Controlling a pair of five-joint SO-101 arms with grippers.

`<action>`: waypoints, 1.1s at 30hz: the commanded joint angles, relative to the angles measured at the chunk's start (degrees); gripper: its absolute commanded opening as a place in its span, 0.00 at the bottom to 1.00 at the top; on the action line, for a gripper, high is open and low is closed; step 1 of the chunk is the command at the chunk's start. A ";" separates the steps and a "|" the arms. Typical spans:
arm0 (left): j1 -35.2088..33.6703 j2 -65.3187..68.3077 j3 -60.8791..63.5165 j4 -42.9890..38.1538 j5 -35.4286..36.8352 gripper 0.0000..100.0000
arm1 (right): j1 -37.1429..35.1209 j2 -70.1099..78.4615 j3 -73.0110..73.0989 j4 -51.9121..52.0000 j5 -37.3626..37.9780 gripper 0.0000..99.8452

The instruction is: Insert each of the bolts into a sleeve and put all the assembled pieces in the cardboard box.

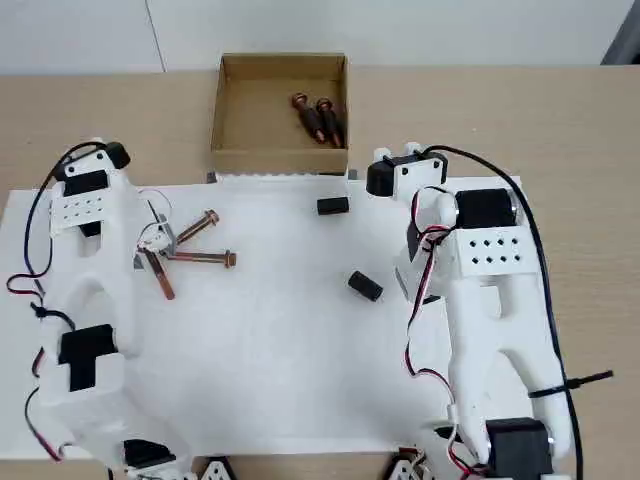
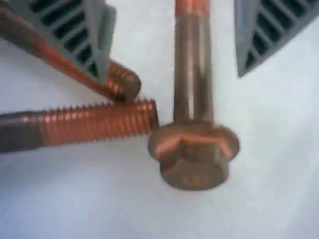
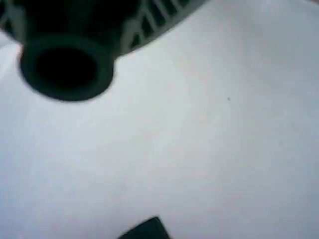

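**Bolts: three loose on the sheet, two assembled pieces boxed**

Three bolts lie at the left of the high view, on the white sheet [image 1: 290, 360] that covers the wooden bench [image 1: 560, 120]. The first bolt [image 1: 196, 227] slants up to the right. The second bolt [image 1: 205, 258] lies level just below it, and the third bolt [image 1: 160, 276] slants down to the right. Their inner ends come together beside the left arm.

The left fingers [image 2: 94, 35] are released and spread wide. They stand on either side of the third bolt's shank without gripping it. The bolt's flanged hex head [image 2: 194, 154] faces the left wrist camera, and the threaded tips of the other two bolts lie close to it. One finger sits over the shank of one of those two bolts.

The cardboard box [image 1: 228, 110] stands at the upper centre of the high view. Two assembled pieces [image 1: 318, 118] lie side by side in its right half.

A black sleeve [image 1: 333, 206] lies just below the box on the sheet. A second sleeve [image 1: 365, 286] lies lower, near the centre and close to the right arm.

In the right wrist view the right fingers [image 3: 149, 20] are clenched on a third sleeve [image 3: 65, 67], whose open bore faces the camera above the sheet.
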 commanded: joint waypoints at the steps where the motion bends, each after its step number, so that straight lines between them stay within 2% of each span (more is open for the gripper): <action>1: -0.26 -0.18 -2.15 -1.76 -0.09 0.17 | 0.66 -2.33 -0.26 -0.92 -0.18 0.00; 11: -4.22 -0.18 -2.07 -1.67 -0.35 0.17 | 0.66 -2.07 -0.26 -1.01 -0.18 0.00; 26: -2.11 1.67 -1.80 -2.81 -0.09 0.17 | 0.66 -2.15 -0.26 -1.01 -0.18 0.00; 33: -2.02 6.77 -2.07 -2.99 -0.09 0.05 | 0.66 -2.24 -0.26 -0.92 -0.18 0.00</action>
